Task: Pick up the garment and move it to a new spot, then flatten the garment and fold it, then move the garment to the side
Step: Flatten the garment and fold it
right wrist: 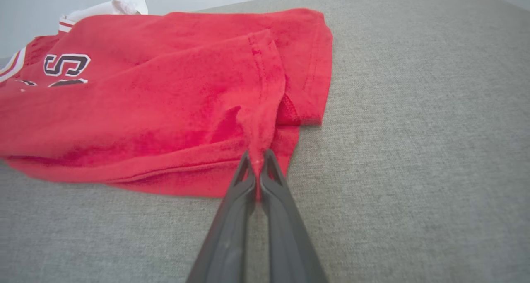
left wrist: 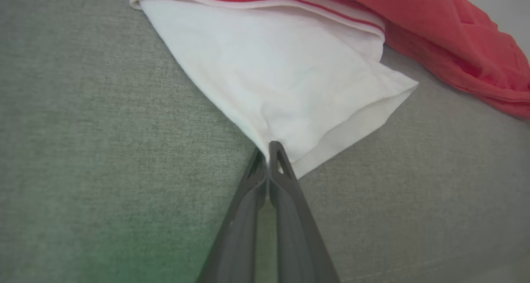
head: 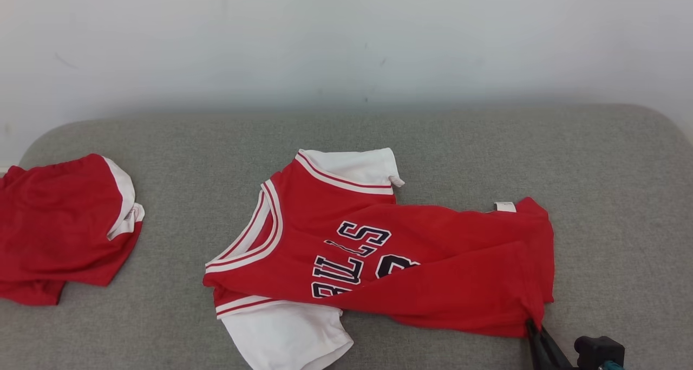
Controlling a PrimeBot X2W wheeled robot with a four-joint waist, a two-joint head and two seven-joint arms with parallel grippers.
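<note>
Garment: the red jersey (head: 411, 261) is lying rumpled across the middle of the grey cushion (head: 487, 137), its collar pointing to the robot's left, dark lettering showing on the chest and the lower part folding over itself.
Near sleeve: the white sleeve (left wrist: 285, 71) is lying flat on the cushion at the jersey's near edge.
Left gripper: the left gripper (left wrist: 268, 153) is pinching the corner of that sleeve's hem, its two dark fingers pressing together with only cloth between the tips.
Right gripper: the right gripper (right wrist: 257, 158) is clamping the near corner of the red hem, fingers pressing together, the fabric bunching into a ridge just above the tips.
Tag: a white tag (head: 504, 206) is sticking out at the jersey's far edge.
Other cloth: a second red garment (head: 59, 224) with white trim is lying at the cushion's left end, well apart from the jersey.
Background: a pale wall (head: 346, 34) is rising behind the cushion.
</note>
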